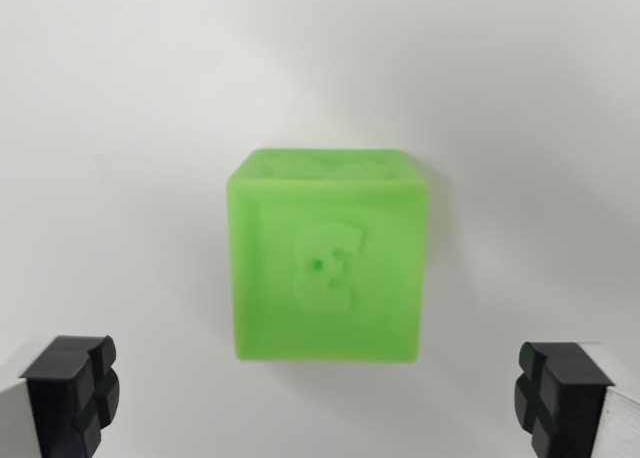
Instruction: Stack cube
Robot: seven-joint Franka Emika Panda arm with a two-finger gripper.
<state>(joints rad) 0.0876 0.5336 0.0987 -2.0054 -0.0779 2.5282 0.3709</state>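
A bright green cube (326, 259) with a raised letter-like shape on its facing side rests on a plain white surface (120, 128) in the middle of the wrist view. My gripper (320, 398) is open, its two black fingertips (75, 393) showing at the bottom left and bottom right corners. The cube lies just beyond the fingertips, centred between them, touching neither. Nothing is held. No other cube is visible.
White surface surrounds the cube on all sides, with only a soft shadow along the cube's right edge.
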